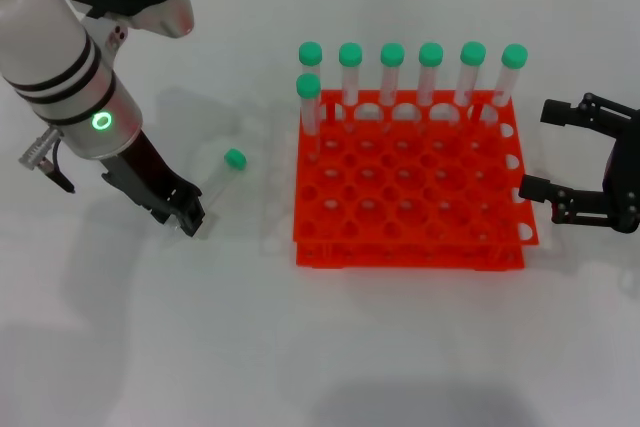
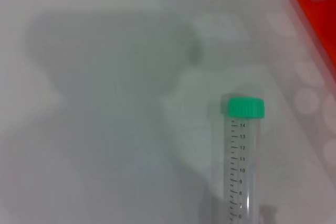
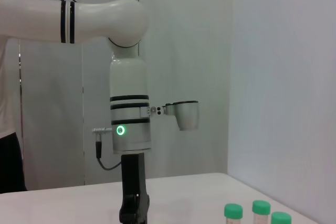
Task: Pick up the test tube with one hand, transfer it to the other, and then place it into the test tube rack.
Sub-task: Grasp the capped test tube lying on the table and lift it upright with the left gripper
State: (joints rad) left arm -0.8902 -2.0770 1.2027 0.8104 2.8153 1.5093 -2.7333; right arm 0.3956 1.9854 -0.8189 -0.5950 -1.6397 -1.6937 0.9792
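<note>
slim clear green-capped test tube (image 1: pixel 222 173) lying flat, base touching left gripper (image 1: pixel 186 215), grip unclear; cap points away; open right gripper (image 1: pixel 560 162) far.

Green-capped tube (image 2: pixel 242 166) lying on the white worktop (image 2: pixel 105 103), graduation marks showing, orange-red rack (image 2: pixel 321 14) corner off to one side, well apart

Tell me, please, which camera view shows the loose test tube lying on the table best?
The left wrist view: the test tube is at its lower right, green cap and graduation marks legible. The head view shows mainly its cap beside the left gripper; the right wrist view doesn't show it.
</note>
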